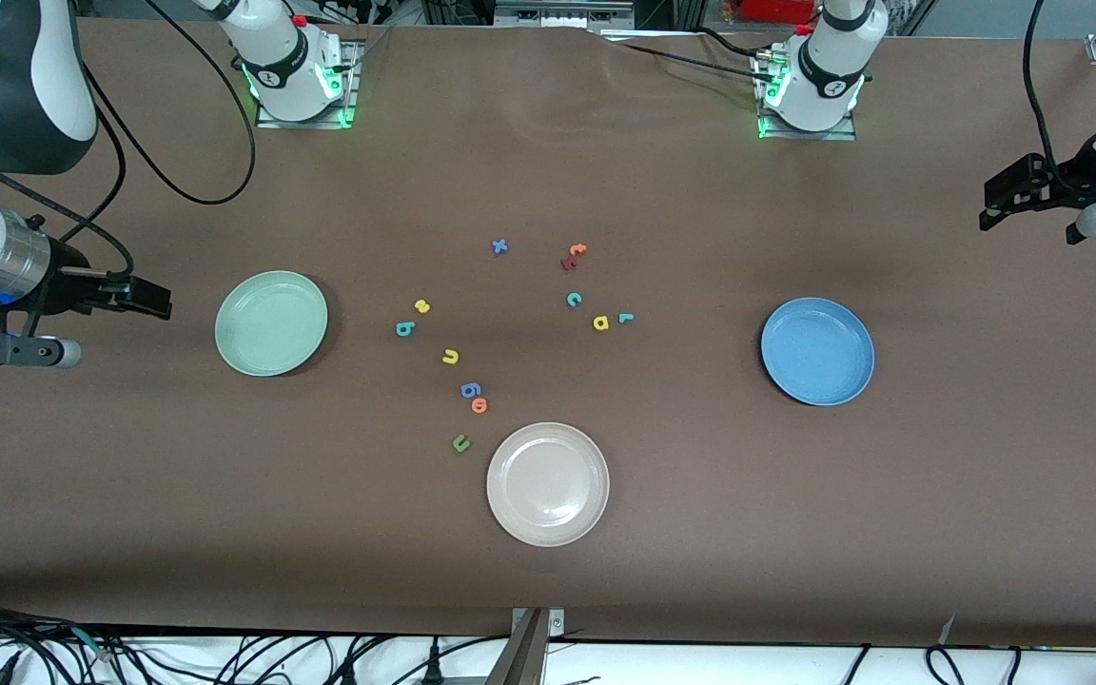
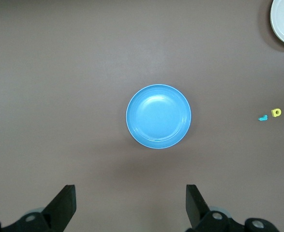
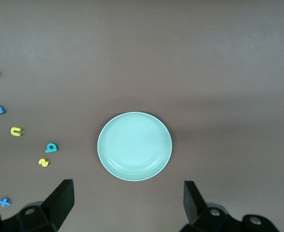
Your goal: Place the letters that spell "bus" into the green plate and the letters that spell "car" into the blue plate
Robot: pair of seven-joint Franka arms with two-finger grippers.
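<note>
The green plate lies toward the right arm's end and the blue plate toward the left arm's end; both hold nothing. Between them lie a yellow "s", teal "b" and yellow "u", closer to the green plate. Teal "c", yellow "a" and teal "r" lie closer to the blue plate. My right gripper hangs open and empty beside the green plate. My left gripper hangs open and empty past the blue plate.
An off-white plate sits nearer the front camera, mid-table. Other letters: blue "x", orange "t", a dark red letter, blue "g", an orange letter, green "u".
</note>
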